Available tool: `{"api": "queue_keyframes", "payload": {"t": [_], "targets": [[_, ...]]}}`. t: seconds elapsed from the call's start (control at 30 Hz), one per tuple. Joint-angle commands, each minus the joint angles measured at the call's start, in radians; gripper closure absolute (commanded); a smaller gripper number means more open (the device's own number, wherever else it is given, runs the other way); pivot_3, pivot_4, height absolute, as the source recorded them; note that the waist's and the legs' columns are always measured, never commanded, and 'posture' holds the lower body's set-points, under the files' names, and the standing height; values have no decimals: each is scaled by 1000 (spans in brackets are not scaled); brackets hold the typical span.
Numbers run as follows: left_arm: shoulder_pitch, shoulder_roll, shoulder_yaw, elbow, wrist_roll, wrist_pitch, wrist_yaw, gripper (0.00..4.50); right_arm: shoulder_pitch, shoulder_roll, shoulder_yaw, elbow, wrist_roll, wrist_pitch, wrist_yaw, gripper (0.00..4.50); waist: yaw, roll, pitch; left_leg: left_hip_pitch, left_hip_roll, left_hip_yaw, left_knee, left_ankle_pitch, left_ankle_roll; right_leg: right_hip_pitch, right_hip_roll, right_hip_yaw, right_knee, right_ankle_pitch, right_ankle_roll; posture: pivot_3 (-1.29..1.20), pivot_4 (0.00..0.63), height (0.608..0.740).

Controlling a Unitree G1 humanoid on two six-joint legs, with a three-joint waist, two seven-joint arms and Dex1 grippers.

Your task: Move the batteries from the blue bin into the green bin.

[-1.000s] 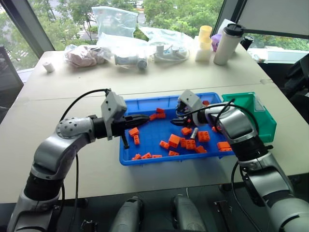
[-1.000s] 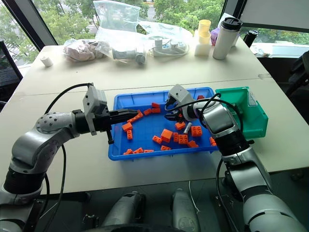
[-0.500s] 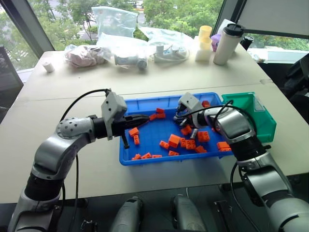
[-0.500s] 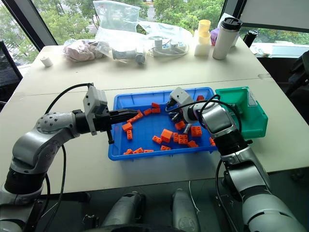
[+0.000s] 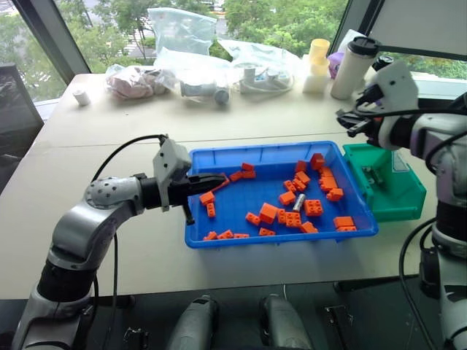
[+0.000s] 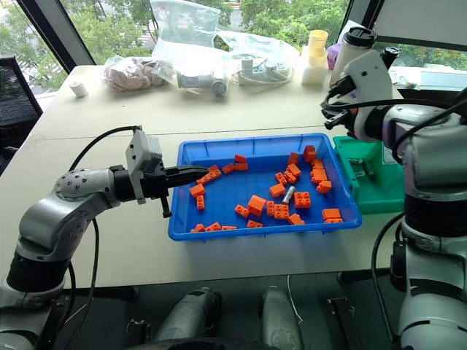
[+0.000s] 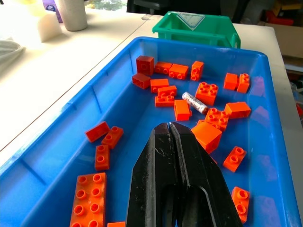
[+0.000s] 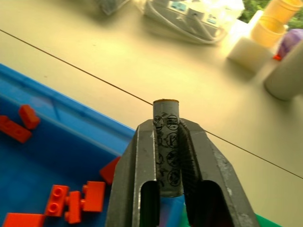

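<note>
Beige table (image 5: 109, 240), seam running across behind the blue bin (image 5: 211, 239). Green bin (image 5: 408, 205) touching the blue bin's right end. Well behind the blue bin: clear bags (image 5: 175, 33), power strip (image 5: 259, 76), white tumbler (image 5: 352, 67), yellow cups (image 5: 318, 51). Far back and left of it: small white roll (image 5: 82, 97).

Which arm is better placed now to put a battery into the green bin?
Right. The right gripper already grips a battery near the green bin; the left gripper is shut, empty, at the blue bin's left end.
</note>
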Motion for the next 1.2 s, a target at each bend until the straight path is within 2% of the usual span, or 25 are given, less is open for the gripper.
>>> {"api": "queue_keyframes", "payload": {"t": [0.03, 0.17, 0.23, 0.27, 0.33, 0.47, 0.67, 0.73, 0.8, 1.0, 1.2], "targets": [[-22, -1, -4, -2, 1, -29, -16, 4500, 84, -107, -64, -9, 9, 18, 8, 4456, 0, 0, 0, 0, 0, 0, 0, 0, 0, 0, 0, 0, 0, 0, 0, 0, 150, 740], [-27, -7, -13, 5, -1, -36, -26, 4500, 215, -167, -93, 2, 31, -8, 24, 4456, -4, 0, 0, 0, 0, 2, 0, 0, 0, 0, 0, 1, 0, 0, 0, 0, 150, 740], [-26, -9, -17, 5, 0, -39, -28, 4500, 271, -174, -97, 11, 39, -32, 29, 3419, -6, 0, 0, 1, 1, 5, 0, 0, 1, 0, 0, 3, 1, 0, 0, 0, 150, 740], [-28, -9, -19, 8, 1, -40, -28, 4500, 298, -175, -97, 21, 41, -48, 32, 3089, -6, 0, 0, 2, 1, 5, 0, 0, 1, 0, 0, 3, 1, 0, 0, 0, 150, 740], [-33, -10, -24, 12, 4, -42, -28, 4500, 333, -171, -93, 42, 47, -78, 34, 2144, -6, 0, 0, 3, 1, 6, 0, 0, 1, 1, 0, 4, 1, 0, 0, 0, 150, 740], [-30, -4, -19, 4, 1, -36, -25, 4500, 313, -175, -84, 26, 68, -94, 29, 73, -7, 0, 0, 3, 1, 8, 0, -1, 1, 1, 0, 5, 1, 0, 0, 0, 150, 740], [-32, 2, -15, 3, 0, -32, -21, 4500, 217, -171, -17, -135, 195, -74, 122, 23, -14, 0, 0, 4, 2, 9, 0, -1, 1, 1, 1, 5, 1, 0, 0, 0, 150, 740], [-35, 3, -14, 3, -1, -31, -20, 4500, 211, -160, 8, -171, 230, -59, 137, 23, -17, -1, 0, 4, 2, 8, 0, -1, 2, 1, 1, 5, 1, 0, 1, 0, 150, 740], [-39, 6, -16, 6, 2, -32, -22, 4500, 242, -145, 84, -214, 248, -94, 161, 23, -15, -1, 0, 4, 2, 8, 0, -1, 2, 2, 0, 5, 1, 0, 1, 0, 150, 740], [-50, 12, -14, 10, -1, -27, -25, 4500, 246, -85, 276, -133, 185, -223, 156, 23, -19, -2, 0, 4, 1, 8, 1, -1, 3, 2, 0, 5, 0, 0, 1, 0, 150, 740], [-47, 14, -13, 3, -3, -22, -19, 4500, 211, -61, 391, -49, 124, -307, 177, 23, -20, -2, 0, 4, 1, 8, 1, -1, 2, 2, 0, 5, 0, 0, 1, 0, 150, 740]]}}
